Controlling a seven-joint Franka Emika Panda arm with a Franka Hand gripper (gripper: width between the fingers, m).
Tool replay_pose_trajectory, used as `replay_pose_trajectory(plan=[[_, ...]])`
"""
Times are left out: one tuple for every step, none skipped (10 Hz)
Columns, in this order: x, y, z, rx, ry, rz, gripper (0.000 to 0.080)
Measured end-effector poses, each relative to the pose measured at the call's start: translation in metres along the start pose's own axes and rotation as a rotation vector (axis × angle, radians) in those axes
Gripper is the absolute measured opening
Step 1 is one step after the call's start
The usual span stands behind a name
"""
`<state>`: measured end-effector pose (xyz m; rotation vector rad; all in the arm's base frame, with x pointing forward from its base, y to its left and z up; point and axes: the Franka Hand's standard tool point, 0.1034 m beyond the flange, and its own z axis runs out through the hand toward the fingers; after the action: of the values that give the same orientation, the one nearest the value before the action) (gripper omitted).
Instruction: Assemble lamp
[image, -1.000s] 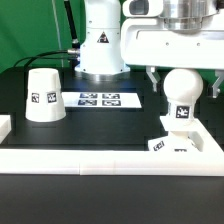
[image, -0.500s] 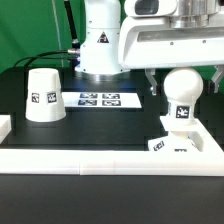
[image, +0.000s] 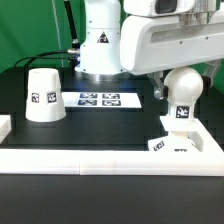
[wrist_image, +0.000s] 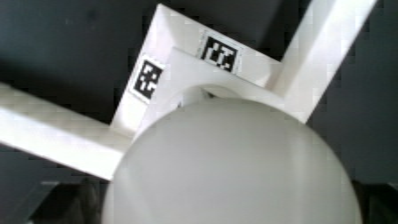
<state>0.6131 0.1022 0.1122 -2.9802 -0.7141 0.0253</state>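
The ball-shaped bulb (image: 182, 92) stands upright on the low sloped base (image: 176, 141), which sits in the corner of a white frame at the exterior view's right. My gripper (image: 186, 80) hangs over the bulb with its jaws open, one on each side; the left finger (image: 157, 88) stands clear of the bulb. In the wrist view the bulb (wrist_image: 222, 160) fills the picture, with the tagged base (wrist_image: 178, 65) under it and the dark fingers (wrist_image: 63, 205) barely showing. The cone-shaped shade (image: 43, 95) stands apart at the exterior view's left.
The marker board (image: 100, 99) lies on the black table between the shade and the bulb. A white frame rail (image: 100, 157) runs along the front. The robot's white body (image: 100, 45) stands behind the marker board.
My hand has turned in place over the bulb. The bulb, base and shade have not moved.
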Motion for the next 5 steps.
replay_pose_trajectory(plan=[[0.0006,0.0007,-0.0007,-0.001,0.001,-0.055,0.0698],[0.0005,0.0024,-0.0011,-0.008,-0.001,-0.15,0.0698],[0.0006,0.0026,-0.0012,-0.009,-0.001,-0.199,0.0698],[0.0012,0.0013,-0.0011,-0.009,0.0,-0.209,0.0698],[0.0007,0.0015,-0.0008,-0.021,-0.008,-0.291,0.0698]])
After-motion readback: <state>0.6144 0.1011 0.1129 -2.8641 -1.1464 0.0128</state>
